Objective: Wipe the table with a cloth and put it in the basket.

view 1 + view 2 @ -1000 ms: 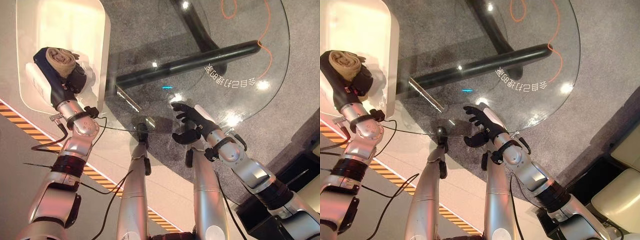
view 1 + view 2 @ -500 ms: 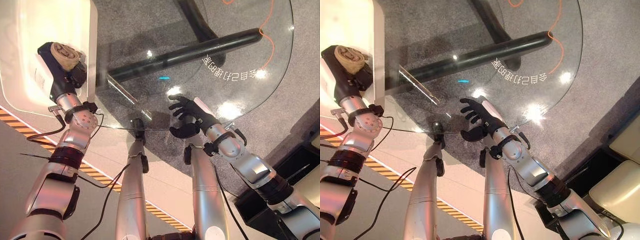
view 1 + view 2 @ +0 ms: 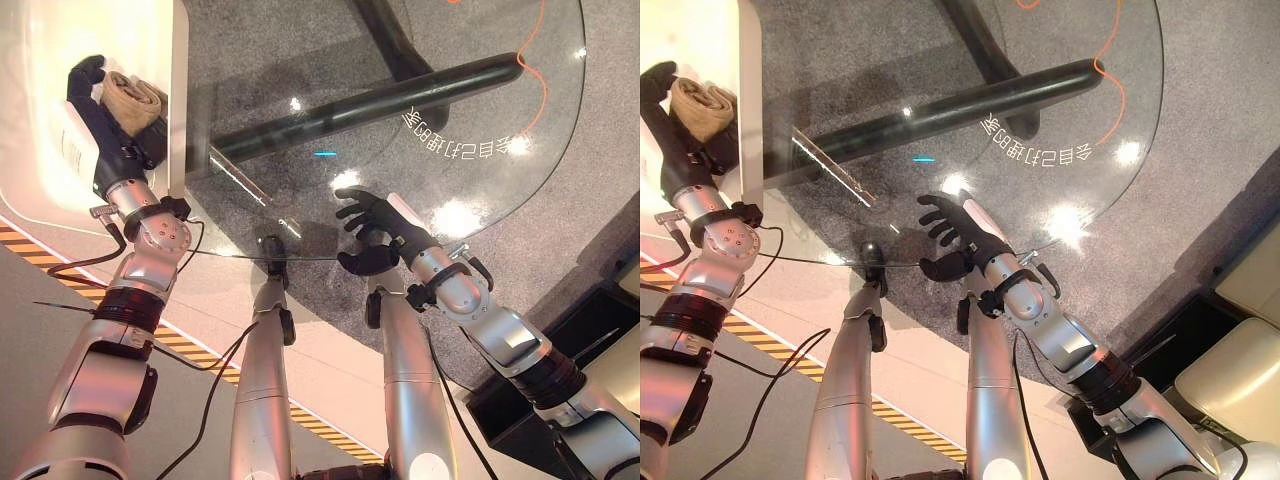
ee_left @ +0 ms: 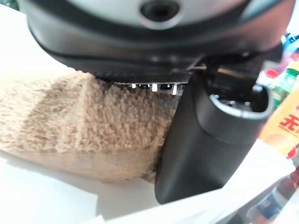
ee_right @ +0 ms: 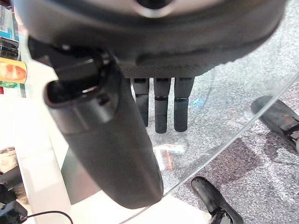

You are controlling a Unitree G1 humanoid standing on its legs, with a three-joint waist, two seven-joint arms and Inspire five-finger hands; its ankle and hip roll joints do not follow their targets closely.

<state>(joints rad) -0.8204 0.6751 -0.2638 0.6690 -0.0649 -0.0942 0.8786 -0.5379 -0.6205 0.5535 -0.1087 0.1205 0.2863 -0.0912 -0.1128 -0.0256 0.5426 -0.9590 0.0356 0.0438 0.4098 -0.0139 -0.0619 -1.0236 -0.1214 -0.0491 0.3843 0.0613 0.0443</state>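
Observation:
A rolled beige cloth (image 3: pixel 128 95) rests against my left hand (image 3: pixel 100 135) inside the white basket (image 3: pixel 178 60) at the far left. The hand's dark fingers are opening away from the cloth, and its thumb (image 4: pixel 205 140) stands straight against the roll's side. In the left wrist view the cloth (image 4: pixel 84 126) fills the palm just above the basket's white floor. My right hand (image 3: pixel 385 225) hovers open over the near edge of the round glass table (image 3: pixel 480 110), fingers (image 5: pixel 161 107) straight and spread, holding nothing.
The table's black base bar (image 3: pixel 360 105) shows through the glass. An orange cord (image 3: pixel 540 70) lies on the grey carpet beyond. Yellow-black floor tape (image 3: pixel 30 240) runs below the basket. A dark box (image 3: pixel 600 340) stands at the lower right.
My left hand has sunk deeper into the basket with the cloth, and its fingers have opened away from the roll. The right hand has barely moved.

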